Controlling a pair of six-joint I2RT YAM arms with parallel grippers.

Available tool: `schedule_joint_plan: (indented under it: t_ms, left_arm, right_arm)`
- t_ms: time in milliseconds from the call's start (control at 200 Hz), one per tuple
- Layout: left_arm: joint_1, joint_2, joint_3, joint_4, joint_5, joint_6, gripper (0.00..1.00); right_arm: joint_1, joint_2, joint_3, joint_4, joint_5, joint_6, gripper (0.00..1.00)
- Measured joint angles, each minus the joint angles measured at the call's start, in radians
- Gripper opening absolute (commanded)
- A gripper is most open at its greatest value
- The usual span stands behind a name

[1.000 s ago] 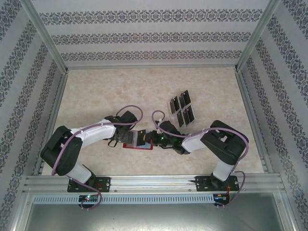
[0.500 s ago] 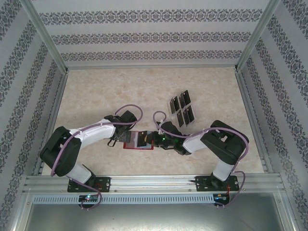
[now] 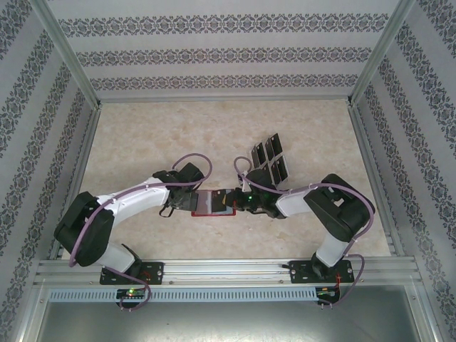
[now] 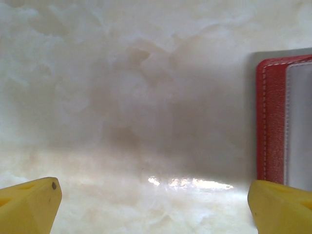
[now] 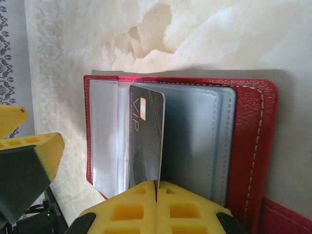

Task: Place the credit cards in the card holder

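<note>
At centre frame, your right gripper (image 5: pixel 157 194) pinches 1 credit card (image 5: pixel 146 141) partway into the open card holder (image 5: pixel 253 146); left gripper (image 4: pixel 155 207) gapes released beside it; more credit cards (image 3: pixel 269 161) wait upper right.

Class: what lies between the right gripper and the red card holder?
A black credit card, pinched in the right gripper, reaching over the clear sleeves of the card holder; right wrist view.
</note>
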Motion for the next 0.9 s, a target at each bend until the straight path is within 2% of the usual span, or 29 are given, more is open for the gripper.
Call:
schedule_joint_plan:
  t_ms: [175, 565, 899]
  left_arm:
    - [0.0, -0.001, 0.035, 0.026, 0.024, 0.034, 1.0]
    - [0.0, 0.021, 0.002, 0.137, 0.106, 0.102, 1.0]
    - [0.0, 0.096, 0.0, 0.16, 0.097, 0.108, 0.99]
  right_arm:
    - [-0.011, -0.022, 0.027, -0.072, -0.038, -0.032, 0.0]
    - [-0.011, -0.088, 0.046, -0.163, -0.053, -0.028, 0.0]
    - [-0.004, -0.107, 0.067, -0.17, -0.049, -0.016, 0.0]
